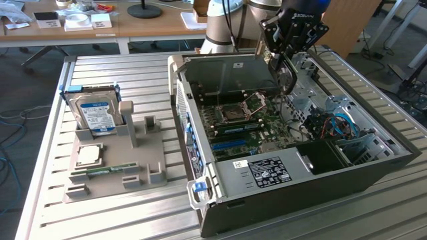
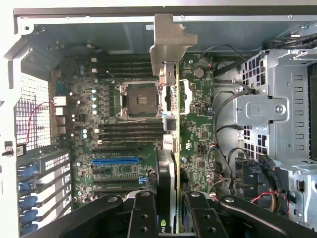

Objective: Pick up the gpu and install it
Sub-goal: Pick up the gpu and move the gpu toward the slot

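fingers [image 2: 143,215] clamped on gpu [image 2: 167,163], edge-on above motherboard [image 2: 198,129], crosswise to blue slot [image 2: 115,160]; lowering like this could jam it into components.

- One computer case [image 1: 287,200] is lying open.
- One gpu [image 2: 166,168] is hanging in one claw [image 2: 171,215].
- One hard drive [image 1: 95,115], one processor [image 1: 89,155] and one memory stick [image 1: 103,171] are sitting in one grey holder [image 1: 150,150].

The gripper [image 2: 171,201] clamps the gpu [image 2: 170,158] edge-on over the motherboard [image 2: 198,124], beside the CPU socket [image 2: 137,99], its metal bracket [image 2: 171,42] near a wall of the case [image 2: 89,20].
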Controlling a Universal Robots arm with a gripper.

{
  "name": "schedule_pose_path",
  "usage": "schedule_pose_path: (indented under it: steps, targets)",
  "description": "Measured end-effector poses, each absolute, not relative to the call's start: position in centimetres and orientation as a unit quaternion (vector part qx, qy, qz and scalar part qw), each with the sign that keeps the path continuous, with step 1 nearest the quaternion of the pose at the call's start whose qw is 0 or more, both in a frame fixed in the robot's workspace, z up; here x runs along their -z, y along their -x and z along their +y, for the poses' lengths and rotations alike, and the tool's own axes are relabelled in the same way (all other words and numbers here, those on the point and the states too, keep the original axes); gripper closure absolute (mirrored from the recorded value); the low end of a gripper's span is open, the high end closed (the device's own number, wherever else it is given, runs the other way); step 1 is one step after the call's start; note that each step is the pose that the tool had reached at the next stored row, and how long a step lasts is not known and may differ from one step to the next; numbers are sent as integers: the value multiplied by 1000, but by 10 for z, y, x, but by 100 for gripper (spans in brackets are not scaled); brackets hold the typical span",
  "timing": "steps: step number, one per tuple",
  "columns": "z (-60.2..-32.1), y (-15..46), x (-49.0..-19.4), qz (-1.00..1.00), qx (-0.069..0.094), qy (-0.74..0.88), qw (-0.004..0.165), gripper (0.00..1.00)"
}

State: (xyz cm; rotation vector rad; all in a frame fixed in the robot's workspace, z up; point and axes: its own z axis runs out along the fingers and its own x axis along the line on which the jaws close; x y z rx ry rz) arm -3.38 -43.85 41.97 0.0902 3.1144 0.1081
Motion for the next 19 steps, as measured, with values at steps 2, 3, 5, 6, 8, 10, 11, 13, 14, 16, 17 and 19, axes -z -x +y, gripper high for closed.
schedule_pose_path:
  steps: [2,3,5,6,8,10,11,13,14,16,17,19]
  targets:
    - [-438,34,-420,999,-35,-29,12,73]
    - [-438,33,-420,999,-35,-29,12,73]
    - [-438,31,-420,999,-35,-29,12,73]
    - [-438,30,-420,999,-35,-29,12,73]
    - [-438,28,-420,999,-35,-29,12,73]
    - [-438,25,-420,999,-35,-29,12,73]
    - [-439,25,-420,999,-35,-29,12,73]
    - [-438,23,-420,999,-35,-29,12,73]
    - [-438,23,-420,999,-35,-29,12,73]
    - [-438,22,-420,999,-35,-29,12,73]
    - [-438,22,-420,999,-35,-29,12,73]
    - [-438,22,-420,999,-35,-29,12,73]
